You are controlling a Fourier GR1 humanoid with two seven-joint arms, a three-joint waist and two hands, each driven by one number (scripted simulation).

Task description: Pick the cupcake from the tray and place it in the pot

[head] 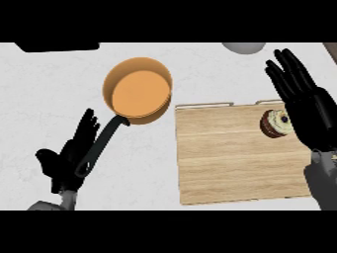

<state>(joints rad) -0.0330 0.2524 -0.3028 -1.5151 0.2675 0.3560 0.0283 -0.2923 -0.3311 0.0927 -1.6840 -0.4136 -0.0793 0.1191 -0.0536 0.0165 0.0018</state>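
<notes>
Right hand (308, 106) up at the right side, fingers straight and spread, holding nothing, palm hanging over the right edge of the wooden tray (229, 158). Just at its inner edge sits the cupcake (274, 123), chocolate base with pale frosting, on the tray's upper right part; the hand covers its right side, and whether the two touch I cannot tell. The grey forearm runs down off the lower right.

Across to the left hand (72, 153), low on the left, fingers straight and relaxed, gripping nothing. It lies right by the dark handle of the pot (137, 91), and the handle's end overlaps the fingers here. The pot itself, orange inside with a shallow rim, stands on the white bench (25, 99) just beyond the tray's upper left corner, handle pointing down and left.

Further out, a dark block (58, 47) lies along the far edge at upper left, and a pale rounded thing (244, 47) peeks in at the top right. Bare tray between cupcake and pot.
</notes>
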